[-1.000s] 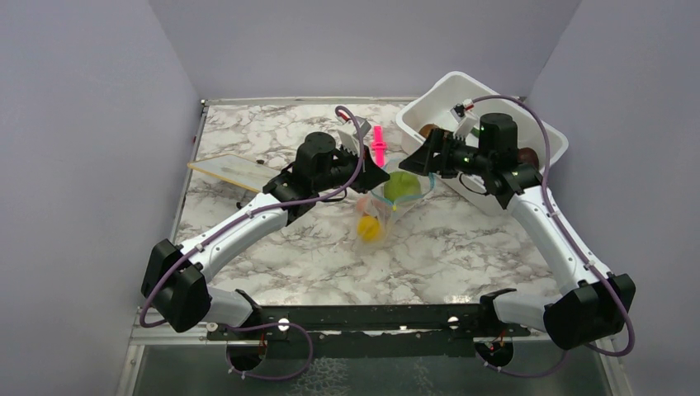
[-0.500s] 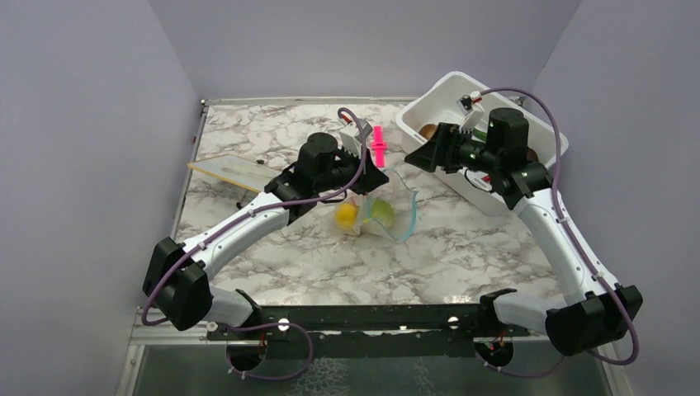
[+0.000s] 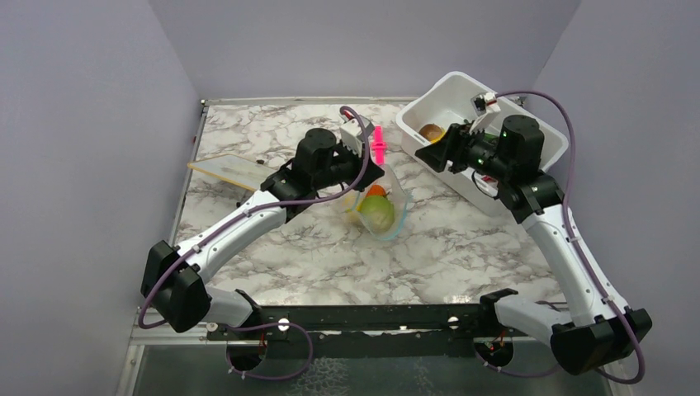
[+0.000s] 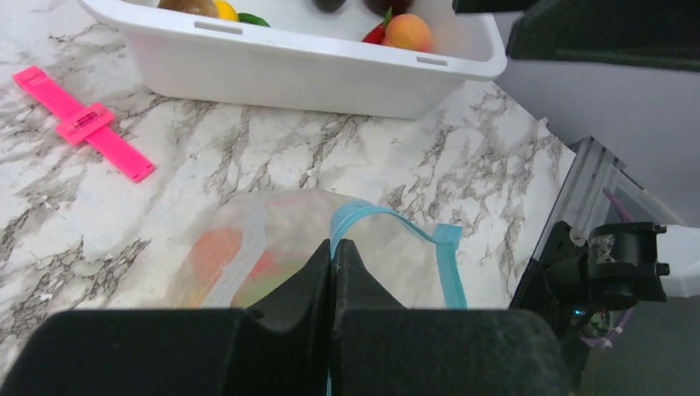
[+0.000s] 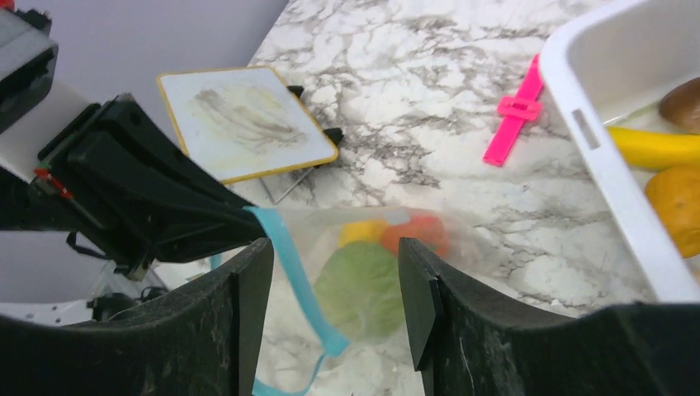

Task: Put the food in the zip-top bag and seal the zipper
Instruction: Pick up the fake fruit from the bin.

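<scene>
Right gripper (image 5: pixel 328 252), jaws apart and empty, has drawn back toward the white tub (image 4: pixel 314 78). Left gripper (image 4: pixel 333 247) stays pinched on the zipper (image 4: pixel 450 272). Mid-table, the zip-top bag (image 3: pixel 394 223) holds the green ball (image 3: pixel 376 211); other pieces blur.

Lab booth, plain lavender walls (image 3: pixel 91 124)

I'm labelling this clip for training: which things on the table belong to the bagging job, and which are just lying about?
Part of the job:
- zip-top bag
- blue zipper
- bagged food
- remaining food in the white tub

Lying about:
- pink clip
- yellowish board
</scene>
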Tool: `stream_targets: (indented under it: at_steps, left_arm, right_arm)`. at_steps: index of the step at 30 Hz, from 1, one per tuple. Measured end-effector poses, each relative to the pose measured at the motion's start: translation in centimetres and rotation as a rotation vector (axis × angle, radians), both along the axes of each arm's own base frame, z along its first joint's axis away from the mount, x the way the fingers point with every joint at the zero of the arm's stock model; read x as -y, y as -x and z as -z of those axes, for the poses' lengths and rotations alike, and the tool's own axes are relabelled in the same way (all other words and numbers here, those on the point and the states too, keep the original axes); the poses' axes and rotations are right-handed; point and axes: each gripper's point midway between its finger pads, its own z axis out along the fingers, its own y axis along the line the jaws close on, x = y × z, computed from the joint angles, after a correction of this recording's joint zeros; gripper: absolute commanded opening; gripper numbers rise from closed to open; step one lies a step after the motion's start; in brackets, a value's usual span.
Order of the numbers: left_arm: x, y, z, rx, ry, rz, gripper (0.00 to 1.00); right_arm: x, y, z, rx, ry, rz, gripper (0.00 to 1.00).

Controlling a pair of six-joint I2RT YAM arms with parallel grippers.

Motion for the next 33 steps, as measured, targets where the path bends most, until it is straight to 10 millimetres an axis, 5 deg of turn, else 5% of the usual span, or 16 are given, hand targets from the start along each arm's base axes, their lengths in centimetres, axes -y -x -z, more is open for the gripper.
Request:
stream_targets:
  at_steps: [8, 17, 25, 33]
  left_arm:
    - [-0.5, 1.0, 1.6, -0.021, -0.022, 0.018, 0.00]
    - [-1.9, 4.2, 4.6, -0.058, -0.044, 0.091, 0.00]
    - [-2.6, 5.1, 4.7, -0.024, -0.046, 0.108, 0.00]
    - [-2.8, 5.3, 3.7, 0.010, -0.028, 0.108, 0.00]
  right_arm:
    - [3.0, -5.7, 0.3, 0.086, 0.174, 0.200, 0.59]
    - [8.7, -12.6, 1.9, 0.096, 0.450, 0.508, 0.53]
    - [13.8, -16.8, 7.5, -0.017, 0.693, 0.687, 0.54]
    - [21.7, -18.8, 13.8, -0.205, 0.806, 0.851, 0.54]
